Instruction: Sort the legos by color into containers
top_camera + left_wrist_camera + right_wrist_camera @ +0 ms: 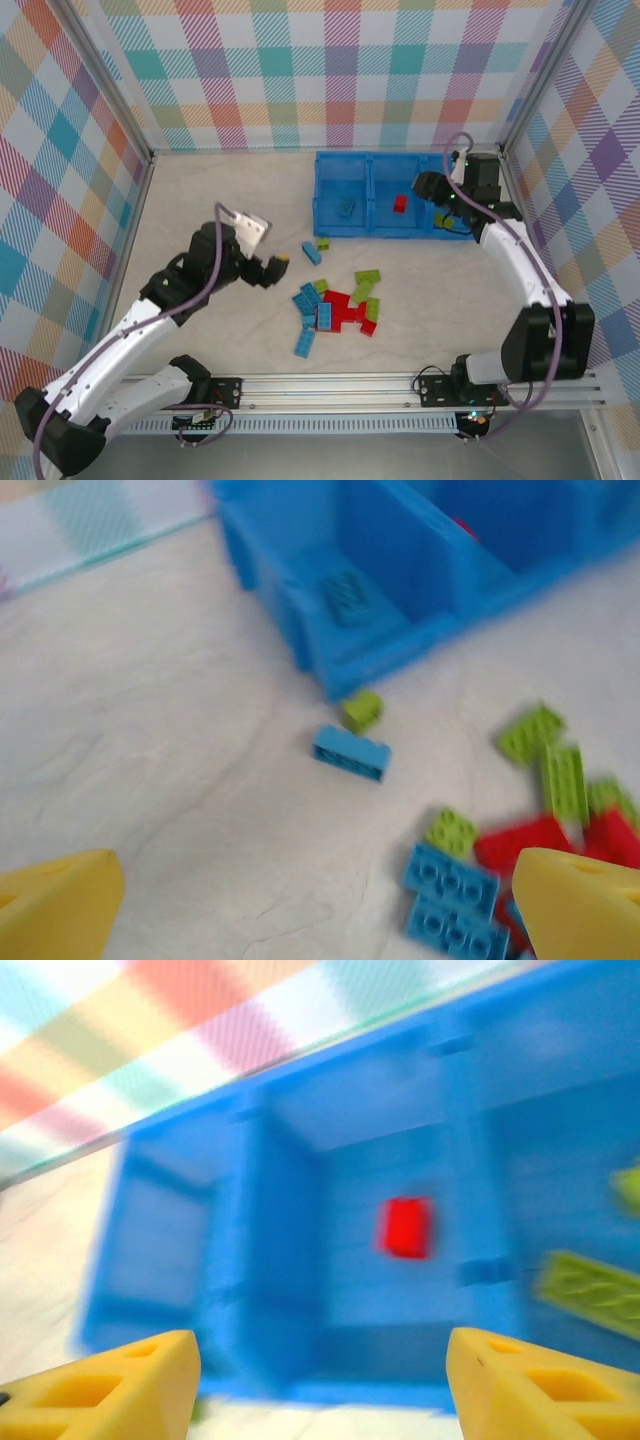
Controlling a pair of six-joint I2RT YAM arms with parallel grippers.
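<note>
The blue bin (350, 231) is sitting at the back of the worktop (200, 195), right of centre, its three containers running side by side from left to right; the left one is holding a single light blue brick (345, 207); the middle one is holding a single red brick (400, 204); the right one is holding lime green pieces (443, 220), partly covered by the right arm in the overhead view. The other legos (338, 305) are lying on the worktop nearer than the bin, in a loose pile of blue, red and green; a lone blue bar (311, 252) and a small green square (323, 244) are lying apart from it, just in front of the left container.

The right jaws are hovering over the bin's right end, spread wide, with nothing between the yellow fingertips (110, 1390). Their wrist view, though blurred, is showing what the arm is covering from above: a long green bar (590, 1290) lying in the right container.

The left jaws are hanging above the worktop left of the pile, likewise spread wide and holding nothing; the left wrist view is showing the smooth side of the blue bar.
</note>
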